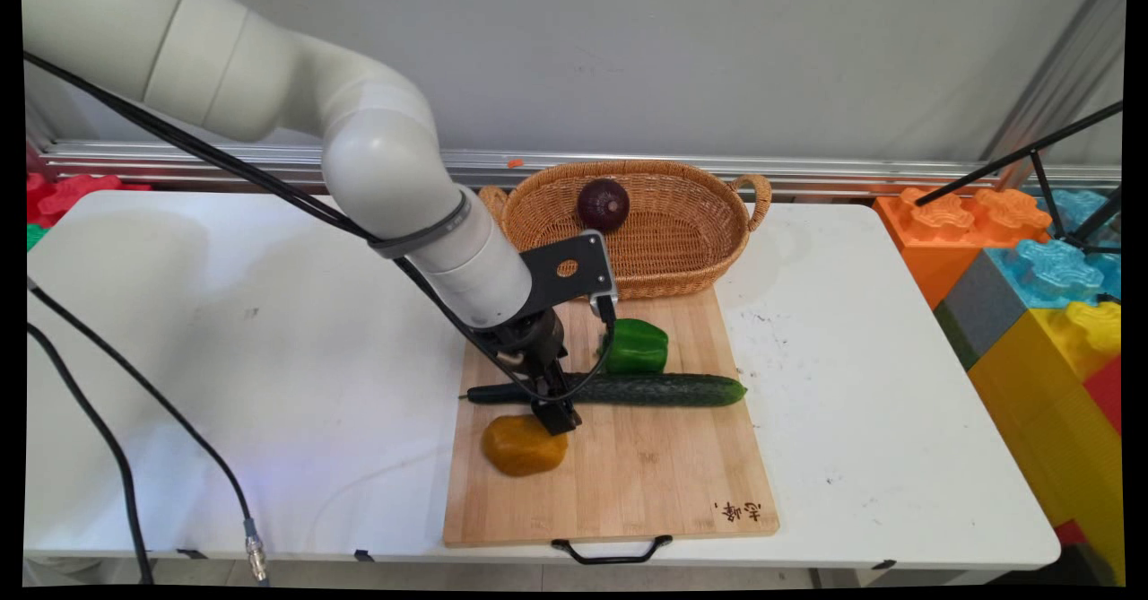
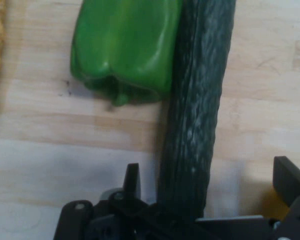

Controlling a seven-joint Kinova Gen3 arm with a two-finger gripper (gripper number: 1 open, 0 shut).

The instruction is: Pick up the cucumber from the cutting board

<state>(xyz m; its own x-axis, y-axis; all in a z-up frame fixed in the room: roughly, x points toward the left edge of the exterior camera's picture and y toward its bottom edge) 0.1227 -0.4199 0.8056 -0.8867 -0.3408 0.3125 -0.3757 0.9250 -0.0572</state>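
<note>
My black gripper point(image 1: 547, 397) is down on the wooden cutting board point(image 1: 646, 474), open and straddling the stem end of a long dark green cucumber point(image 1: 646, 390). In the hand view the cucumber point(image 2: 197, 115) runs up between the fingers point(image 2: 132, 180), closer to the left one, with a gap to the right one. A green bell pepper point(image 1: 639, 346) lies against the cucumber's far side, and the hand view shows this pepper point(image 2: 125, 45) too. A yellow-orange lump point(image 1: 523, 445) rests on the board just in front of the gripper.
A wicker basket point(image 1: 682, 250) stands behind the board with a dark red onion point(image 1: 603, 204) inside. Big coloured foam blocks point(image 1: 1040, 295) and a black tripod leg point(image 1: 1031, 153) are off the table's right end. Black cables point(image 1: 126, 474) hang at the left.
</note>
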